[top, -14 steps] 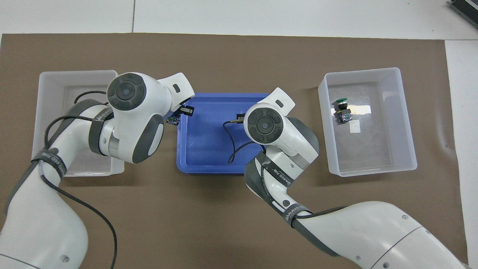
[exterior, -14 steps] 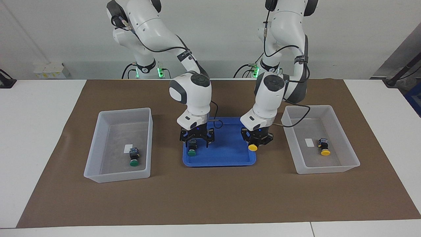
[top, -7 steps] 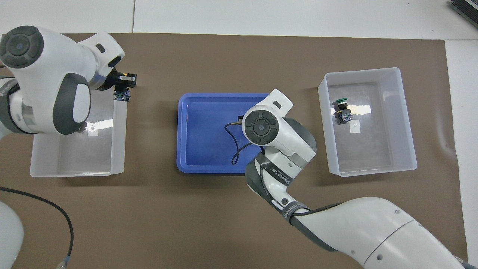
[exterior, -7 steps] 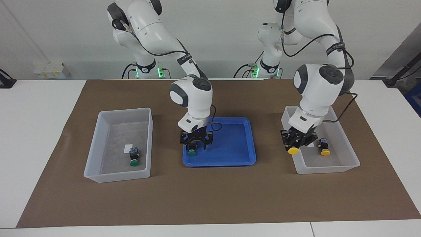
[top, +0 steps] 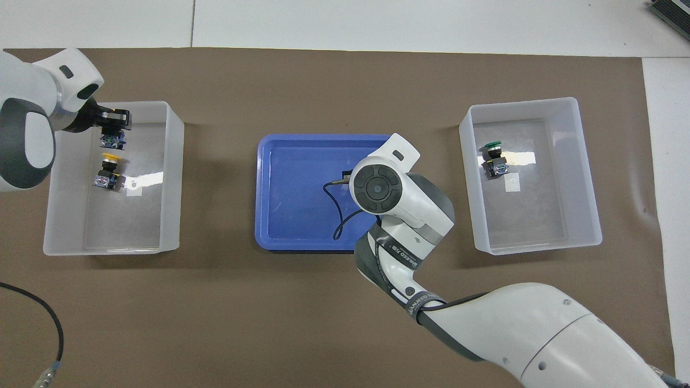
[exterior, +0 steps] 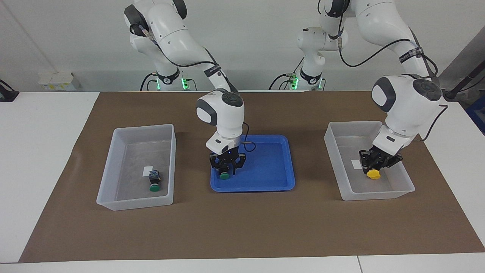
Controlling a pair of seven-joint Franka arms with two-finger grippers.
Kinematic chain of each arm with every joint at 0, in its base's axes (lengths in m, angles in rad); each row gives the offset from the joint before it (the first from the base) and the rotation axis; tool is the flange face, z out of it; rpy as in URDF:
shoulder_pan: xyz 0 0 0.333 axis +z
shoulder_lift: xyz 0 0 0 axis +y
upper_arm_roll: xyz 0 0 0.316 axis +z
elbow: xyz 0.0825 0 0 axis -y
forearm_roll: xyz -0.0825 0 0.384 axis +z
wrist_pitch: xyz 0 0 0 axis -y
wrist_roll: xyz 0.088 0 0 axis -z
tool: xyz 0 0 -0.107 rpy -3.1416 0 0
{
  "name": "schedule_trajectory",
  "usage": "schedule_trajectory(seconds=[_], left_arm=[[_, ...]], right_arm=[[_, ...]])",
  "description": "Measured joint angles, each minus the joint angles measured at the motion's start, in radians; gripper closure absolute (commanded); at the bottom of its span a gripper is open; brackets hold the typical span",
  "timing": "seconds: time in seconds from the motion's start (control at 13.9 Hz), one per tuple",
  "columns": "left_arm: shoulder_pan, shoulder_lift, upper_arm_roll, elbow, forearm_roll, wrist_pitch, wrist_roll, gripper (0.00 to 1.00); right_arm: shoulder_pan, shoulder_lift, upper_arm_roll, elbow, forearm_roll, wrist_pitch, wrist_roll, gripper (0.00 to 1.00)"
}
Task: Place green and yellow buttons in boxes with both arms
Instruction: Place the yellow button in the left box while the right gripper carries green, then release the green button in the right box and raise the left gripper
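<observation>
The left arm bends out to its own end of the table, and its wrist tips down over one box [exterior: 405, 187]. The left gripper [exterior: 376, 163] hangs above the box, squeezing a yellow button [exterior: 373, 174] with the cap pointing down. In the overhead view a second yellow button [top: 105, 171] lies on the floor of that box, just nearer the robots than the held one, beside a small white label [top: 132, 188].

The right arm reaches to the middle of the table and points straight down over the blue tray [exterior: 278, 182]. The right gripper [exterior: 226, 168] is low in the tray, with its fingers on each side of a green button [exterior: 224, 174]. The button's cap sits by the tray floor. I cannot tell if the fingers press it yet.

The other box [exterior: 108, 203] sits at the right arm's end of the table. Another green button [exterior: 154, 181] lies on its floor, next to a white label [exterior: 147, 171].
</observation>
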Motion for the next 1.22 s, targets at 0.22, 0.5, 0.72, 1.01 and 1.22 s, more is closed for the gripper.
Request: schedule_trajectory(seconds=[0.22, 0.5, 0.72, 1.01, 1.22], left_arm=[[0.023, -0.004, 0.0, -0.052, 0.0, 0.031, 0.033, 1.0], [0.02, -0.007, -0.011, -0.182, 0.0, 0.173, 0.033, 1.0], [0.017, -0.007, -0.016, -0.235, 0.0, 0.24, 0.033, 1.0], [0.016, 0.007, -0.016, -0.29, 0.0, 0.335, 0.033, 0.73], [0.016, 0.013, -0.016, -0.294, 0.0, 0.348, 0.032, 0.25]], right_arm=[[-0.006, -0.003, -0.001, 0.004, 0.0, 0.004, 0.0, 1.0], [-0.104, -0.09, -0.002, 0.013, 0.035, -0.012, -0.097, 1.0], [-0.208, -0.181, -0.002, 0.013, 0.169, -0.048, -0.291, 1.0], [-0.329, -0.23, -0.002, -0.008, 0.2, -0.089, -0.467, 1.0], [-0.418, -0.23, -0.002, -0.072, 0.201, -0.051, -0.592, 1.0]])
